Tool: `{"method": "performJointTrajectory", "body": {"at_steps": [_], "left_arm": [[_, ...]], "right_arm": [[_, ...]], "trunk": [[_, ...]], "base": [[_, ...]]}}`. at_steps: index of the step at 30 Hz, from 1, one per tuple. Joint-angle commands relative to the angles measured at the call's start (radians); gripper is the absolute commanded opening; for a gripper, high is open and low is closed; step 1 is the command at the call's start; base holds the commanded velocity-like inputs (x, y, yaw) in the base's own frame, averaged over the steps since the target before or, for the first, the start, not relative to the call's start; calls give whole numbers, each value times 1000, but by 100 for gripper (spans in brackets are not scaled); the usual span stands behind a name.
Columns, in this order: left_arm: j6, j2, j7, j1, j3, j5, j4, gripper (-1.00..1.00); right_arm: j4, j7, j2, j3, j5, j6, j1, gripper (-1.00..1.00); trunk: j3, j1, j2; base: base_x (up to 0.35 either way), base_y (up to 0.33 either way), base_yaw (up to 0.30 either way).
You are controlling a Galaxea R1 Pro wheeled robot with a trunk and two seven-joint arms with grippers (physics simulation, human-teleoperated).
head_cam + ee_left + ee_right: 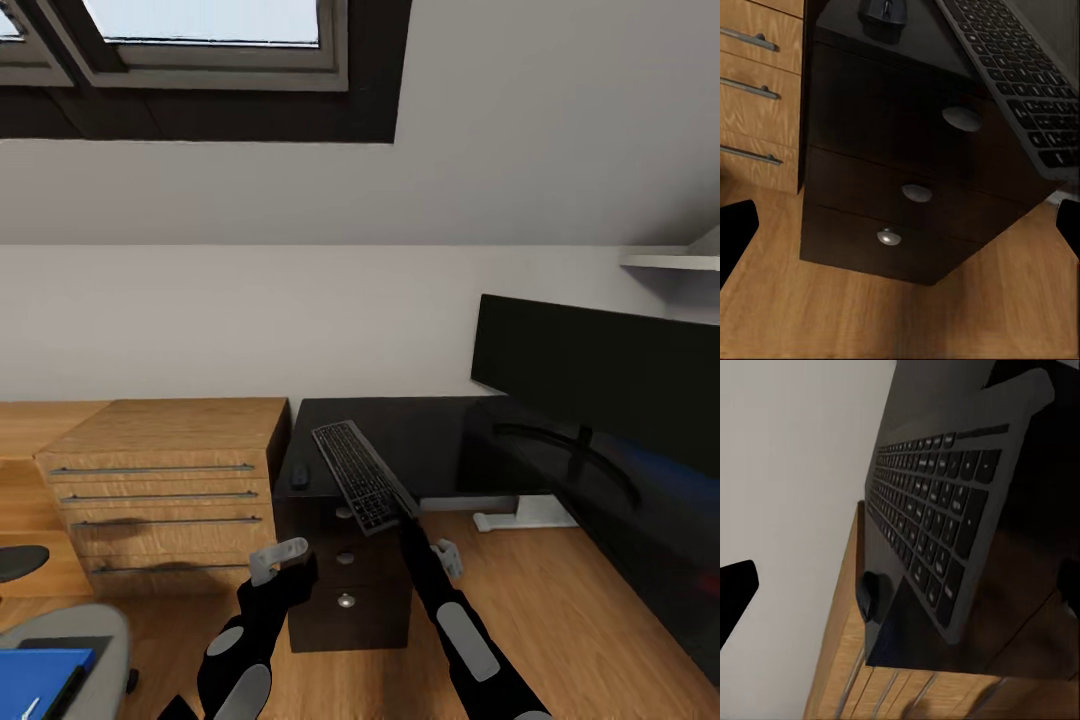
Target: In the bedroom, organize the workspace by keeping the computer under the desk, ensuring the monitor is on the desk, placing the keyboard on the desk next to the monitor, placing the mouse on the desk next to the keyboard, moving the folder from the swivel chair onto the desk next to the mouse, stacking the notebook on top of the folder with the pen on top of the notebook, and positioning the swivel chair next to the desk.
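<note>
A black keyboard (358, 476) lies slanted on the left front of the glossy black desk (440, 440), its near end overhanging the front edge. Beside it on the desk's left edge sits the black mouse (300, 476), which the left wrist view shows as mouse (886, 10). The wide black monitor (600, 375) stands on the desk at the right. My right gripper (408, 512) is open just below the keyboard's near end, with the keyboard (934, 521) ahead of it. My left gripper (303, 572) is open in front of the desk drawers (916, 193). A blue folder (38, 672) lies on the grey swivel chair (100, 625).
A wooden chest of drawers (160, 480) stands against the desk's left side. A dark round seat (18, 562) is at the far left. Something white (520, 512) rests on the wood floor under the desk. A skylight (200, 30) and sloped ceiling are overhead.
</note>
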Motion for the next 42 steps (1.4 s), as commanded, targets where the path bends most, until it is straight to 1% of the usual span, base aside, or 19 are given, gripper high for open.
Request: {"method": "performJointTrajectory", "body": {"at_steps": [1,4,7,11,14,16,19,22,24,25,26,30,31,33,36,37,38,41,42], "left_arm": [[5,1,7,-1,-1,6,-1,100],[7,0,7,-1,-4,7,1,100],[24,-4,6,-1,-25,7,47,100],[34,-1,6,-1,-29,6,67,100],[36,1,7,-1,-30,8,83,100],[37,7,10,-1,-33,9,132,100],[36,8,12,-1,-36,9,185,100],[33,8,12,-1,-48,9,241,100],[28,8,13,-1,-65,9,289,100],[27,8,13,-1,-71,8,297,100],[25,9,15,3,-85,8,308,100],[16,11,23,32,-117,7,320,100],[10,11,25,49,-128,7,324,100],[-3,13,27,67,-139,7,330,100],[-16,19,28,77,-146,9,343,100],[-26,25,27,81,-148,10,368,100],[-78,27,24,85,-167,7,473,100],[-137,23,23,87,-202,5,528,100],[-221,22,21,87,-247,7,560,100]], "right_arm": [[1,1,0,2,-10,-5,-1,100],[2,-12,0,1,-7,-6,-1,100],[1,-67,0,0,-1,-6,-1,100],[4,-111,0,-3,1,-8,-1,100],[18,-122,0,-3,1,-10,-1,100],[67,-127,-25,-3,3,-15,-1,100],[120,-126,-43,-3,9,-29,-1,100],[201,-126,-62,0,38,-101,-1,100],[309,-127,-73,3,110,-266,-1,100],[336,-126,-75,3,134,-316,-1,100],[389,-124,-77,4,185,-419,-1,100],[481,-123,-79,5,296,-597,-1,100],[525,-125,-80,5,348,-651,-1,100],[586,-128,-82,4,402,-698,-1,100],[635,-132,-84,5,431,-724,-1,100],[661,-133,-87,5,443,-734,-1,100],[697,-134,-93,5,457,-748,3,100],[706,-134,-94,5,461,-752,11,100],[711,-134,-95,6,464,-751,18,100]], "trunk": [[-1,-1,-1],[-1,-1,-1],[-1,-1,-1],[-1,-1,-1],[-1,-1,-1],[5,-8,13],[15,-20,34],[24,-31,55],[30,-39,69],[33,-43,76],[37,-47,83],[49,-62,111],[52,-66,118],[58,-73,132],[68,-85,153],[71,-89,160],[74,-93,167],[84,-104,188],[87,-108,195]], "base": [[-267,-239,0],[-244,-257,0],[-149,-207,0],[-49,-63,0],[-16,-20,0],[-4,-5,0],[-2,-2,0],[0,0,0],[0,0,0],[0,0,0],[0,0,0],[0,0,0],[0,0,0],[0,0,0],[0,0,0],[0,0,0],[0,0,0],[0,0,0],[0,0,0]]}}
